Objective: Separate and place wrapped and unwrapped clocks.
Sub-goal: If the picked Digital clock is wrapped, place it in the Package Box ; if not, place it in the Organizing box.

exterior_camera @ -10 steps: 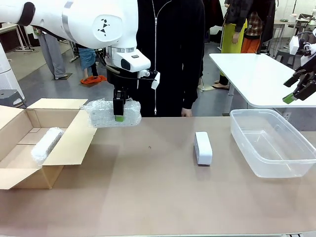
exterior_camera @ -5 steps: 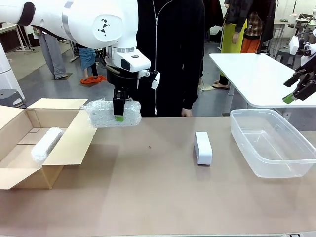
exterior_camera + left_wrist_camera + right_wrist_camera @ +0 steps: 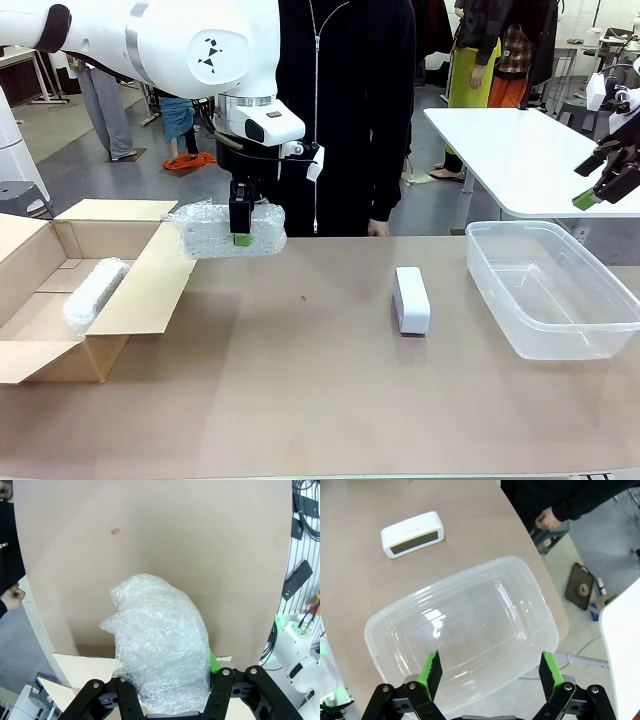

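Obs.: left gripper [image 3: 240, 238] clamped on one wrapped clock [image 3: 205, 235], held in the air over the table's [image 3: 300, 400] far-left part, just beside the open flap of the cardboard box [image 3: 130, 300]. Second wrapped clock [image 3: 95, 292] lies inside the box. Unwrapped clock [image 3: 411, 298] rests on the table right of centre, near the clear bin [image 3: 590, 335]. Right gripper [image 3: 490, 667]: jaws apart, above the bin.

A brown desk [image 3: 320, 400] is stretching across the foreground, its matte top catching even light. Beyond it a grey floor [image 3: 110, 180] is running back, with an orange cloth [image 3: 188, 160] lying on it. A white table [image 3: 510, 150] is standing at the right, and people are standing farther off, one wearing a yellow garment [image 3: 470, 75].
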`<state>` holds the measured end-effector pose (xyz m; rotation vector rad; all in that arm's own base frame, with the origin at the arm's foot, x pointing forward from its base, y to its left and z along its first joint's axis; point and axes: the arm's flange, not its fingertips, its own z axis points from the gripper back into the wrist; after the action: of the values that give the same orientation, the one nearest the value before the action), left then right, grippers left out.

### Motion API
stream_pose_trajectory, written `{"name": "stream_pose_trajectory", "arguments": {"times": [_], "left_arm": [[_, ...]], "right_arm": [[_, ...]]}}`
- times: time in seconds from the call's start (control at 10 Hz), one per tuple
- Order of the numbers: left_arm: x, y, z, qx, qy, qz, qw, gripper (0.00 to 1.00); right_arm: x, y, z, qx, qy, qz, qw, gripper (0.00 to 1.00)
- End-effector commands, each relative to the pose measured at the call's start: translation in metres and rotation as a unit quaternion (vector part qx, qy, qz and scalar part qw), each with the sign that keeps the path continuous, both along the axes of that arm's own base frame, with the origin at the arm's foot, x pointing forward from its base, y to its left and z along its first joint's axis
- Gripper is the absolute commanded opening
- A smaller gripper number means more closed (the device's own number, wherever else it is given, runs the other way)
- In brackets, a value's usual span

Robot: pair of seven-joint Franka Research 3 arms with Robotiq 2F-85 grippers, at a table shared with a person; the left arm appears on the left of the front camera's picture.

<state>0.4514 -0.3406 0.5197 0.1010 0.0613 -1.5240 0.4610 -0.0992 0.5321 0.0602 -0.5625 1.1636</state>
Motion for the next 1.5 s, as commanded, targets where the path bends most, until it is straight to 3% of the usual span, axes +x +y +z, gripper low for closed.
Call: {"name": "stream_pose_trajectory", "arguments": {"times": [0.0,0.2,0.3,1.0,1.4], "left_arm": [[-0.002,-0.001,0.003,0.0,-0.004,0.008,1.0,0.35],[-0.002,-0.001,0.003,0.0,-0.004,0.008,1.0,0.35],[0.0,0.0,0.0,0.0,0.0,0.0,1.0,0.54],[-0.01,0.076,0.026,-0.012,-0.049,0.139,0.989,0.54],[-0.018,0.149,0.033,-0.055,-0.093,0.228,0.968,0.54]], "right_arm": [[0.001,-0.001,-0.002,0.007,0.0,0.004,1.0,1.0],[0.001,-0.001,-0.002,0.007,0.0,0.004,1.0,1.0],[0.001,-0.001,-0.002,0.007,0.0,0.004,1.0,1.0],[0.001,-0.001,-0.002,0.007,0.0,0.004,1.0,1.0],[0.001,-0.001,-0.002,0.007,0.0,0.004,1.0,1.0]]}}
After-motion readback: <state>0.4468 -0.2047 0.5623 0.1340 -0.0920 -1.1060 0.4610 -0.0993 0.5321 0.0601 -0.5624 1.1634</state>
